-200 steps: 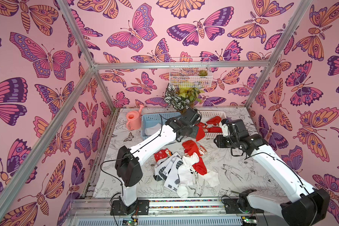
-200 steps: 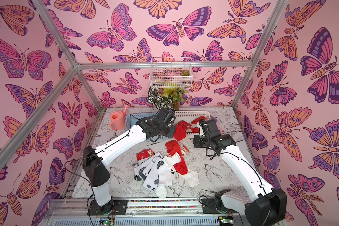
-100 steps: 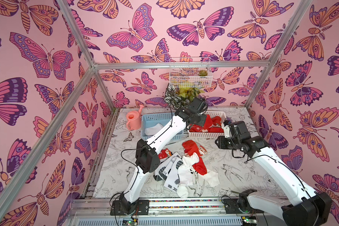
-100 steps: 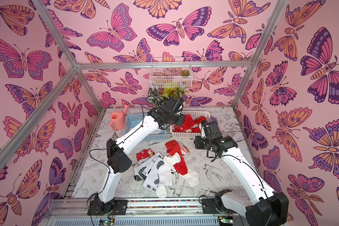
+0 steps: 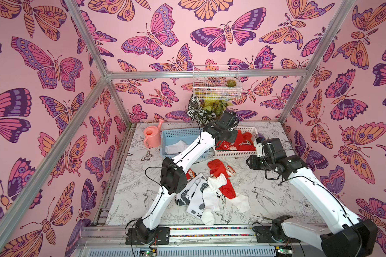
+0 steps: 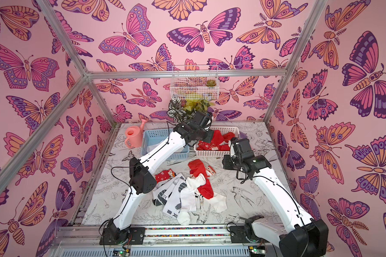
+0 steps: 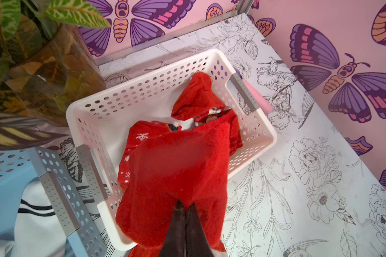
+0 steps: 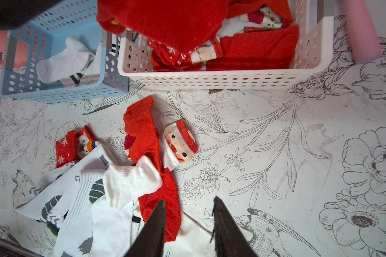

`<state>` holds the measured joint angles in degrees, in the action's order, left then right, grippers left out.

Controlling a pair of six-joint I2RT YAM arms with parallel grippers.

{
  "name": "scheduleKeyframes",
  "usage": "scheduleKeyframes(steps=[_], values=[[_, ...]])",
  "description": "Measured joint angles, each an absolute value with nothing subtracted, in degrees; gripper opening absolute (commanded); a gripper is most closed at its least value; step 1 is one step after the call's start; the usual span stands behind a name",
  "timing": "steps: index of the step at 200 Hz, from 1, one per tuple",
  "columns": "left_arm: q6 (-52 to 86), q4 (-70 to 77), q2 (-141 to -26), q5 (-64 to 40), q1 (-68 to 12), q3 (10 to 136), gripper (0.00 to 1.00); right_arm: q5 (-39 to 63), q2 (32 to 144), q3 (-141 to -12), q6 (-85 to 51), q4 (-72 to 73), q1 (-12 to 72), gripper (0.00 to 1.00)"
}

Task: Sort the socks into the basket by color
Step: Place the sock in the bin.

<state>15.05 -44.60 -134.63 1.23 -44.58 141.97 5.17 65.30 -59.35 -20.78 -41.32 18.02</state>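
My left gripper (image 7: 185,203) is shut on a plain red sock (image 7: 178,169), which hangs over the white basket (image 7: 143,73). In both top views this sock (image 5: 240,139) (image 6: 216,138) dangles above several red socks lying in that basket (image 5: 234,153). A white striped sock (image 8: 65,60) lies in the blue basket (image 8: 54,93). A pile of white and red socks (image 5: 210,193) (image 8: 112,189) covers the mat's middle. My right gripper (image 8: 188,201) is open and empty, hovering above the pile's right edge, also seen in a top view (image 5: 250,162).
A pink watering can (image 5: 152,134) stands left of the blue basket (image 5: 178,133). A potted plant (image 5: 207,109) sits behind the baskets, under a wire shelf (image 5: 216,84) on the back wall. A pink cylinder (image 8: 361,29) lies against the white basket's right side.
My left arm has lifted and carried the red sock from the white basket's front edge to over its middle. My right gripper has drifted slightly right, still open.
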Motion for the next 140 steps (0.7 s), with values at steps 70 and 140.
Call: scheduleKeyframes(steps=[70,140], values=[[16.62,-41.67,-137.78,1.21,-43.83,142.32,0.00,5.17,64.79,-59.07,-20.78,-41.30,17.65,0.38],[16.88,-40.25,-139.33,1.15,-43.46,142.32,0.00,5.19,64.36,-57.95,-21.02,-41.15,17.65,0.38]])
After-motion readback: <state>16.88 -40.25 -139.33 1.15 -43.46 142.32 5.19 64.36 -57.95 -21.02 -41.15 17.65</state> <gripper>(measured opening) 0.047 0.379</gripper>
